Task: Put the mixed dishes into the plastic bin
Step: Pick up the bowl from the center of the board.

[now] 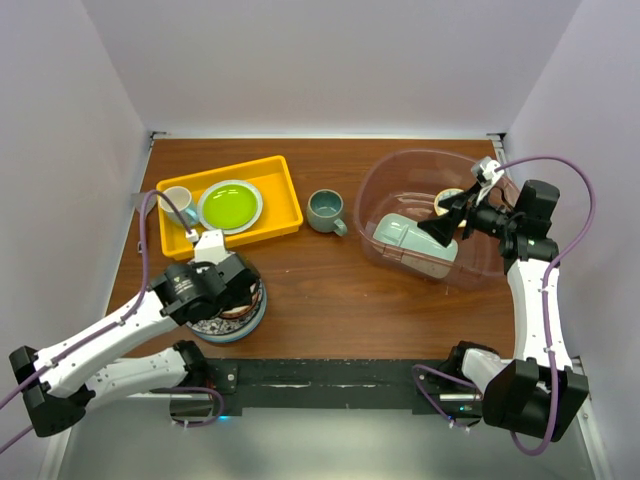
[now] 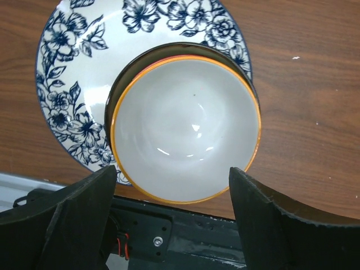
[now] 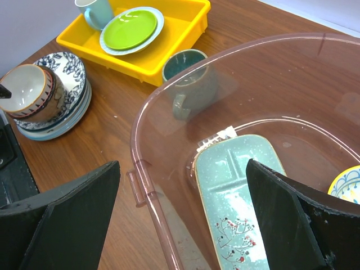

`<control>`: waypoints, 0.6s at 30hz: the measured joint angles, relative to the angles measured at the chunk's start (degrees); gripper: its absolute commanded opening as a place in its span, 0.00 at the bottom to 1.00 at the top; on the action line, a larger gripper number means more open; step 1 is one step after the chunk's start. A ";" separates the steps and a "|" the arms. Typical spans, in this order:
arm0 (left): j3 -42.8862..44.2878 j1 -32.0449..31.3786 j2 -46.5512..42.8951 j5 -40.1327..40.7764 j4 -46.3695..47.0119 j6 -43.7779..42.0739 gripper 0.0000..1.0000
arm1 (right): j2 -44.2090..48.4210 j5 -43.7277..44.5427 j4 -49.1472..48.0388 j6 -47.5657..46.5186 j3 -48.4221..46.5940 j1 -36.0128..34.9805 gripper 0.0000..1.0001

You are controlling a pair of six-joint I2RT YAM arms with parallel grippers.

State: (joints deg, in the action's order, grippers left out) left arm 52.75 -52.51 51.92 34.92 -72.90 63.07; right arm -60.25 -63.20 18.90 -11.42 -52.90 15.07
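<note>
- Over on the near-left, my left gripper [image 2: 171, 169] hangs with fingers apart either side of the bowl [image 2: 185, 129] on the blue-patterned plate [image 2: 73, 84].
- My right gripper [image 3: 183, 164], fingers spread wide, is above the plastic bin [image 3: 140, 140], mint tray [image 3: 236, 197] lying inside.

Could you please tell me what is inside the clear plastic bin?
In the bin, a mint-green divided tray lies at the bottom, and a bowl with a yellow rim shows beside it, cut off by the picture edge. Anything under the tray is covered.
</note>
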 measured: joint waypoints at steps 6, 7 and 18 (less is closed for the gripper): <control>-1.66 0.02 -0.74 0.92 -1.53 7.21 0.71 | 0.00 0.02 0.22 -0.02 0.00 0.00 0.98; -1.88 0.04 -1.31 1.18 -1.66 8.31 0.67 | 0.00 0.02 0.33 -0.04 0.00 0.00 0.98; -4.42 0.92 -0.61 2.89 -2.01 12.98 0.62 | 0.00 0.04 0.81 -0.20 0.00 0.00 0.98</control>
State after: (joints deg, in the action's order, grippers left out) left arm 48.34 -51.59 51.31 37.80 -74.91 76.05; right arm -60.25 -63.16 19.70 -11.62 -52.90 15.07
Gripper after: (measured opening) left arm 0.635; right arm 0.983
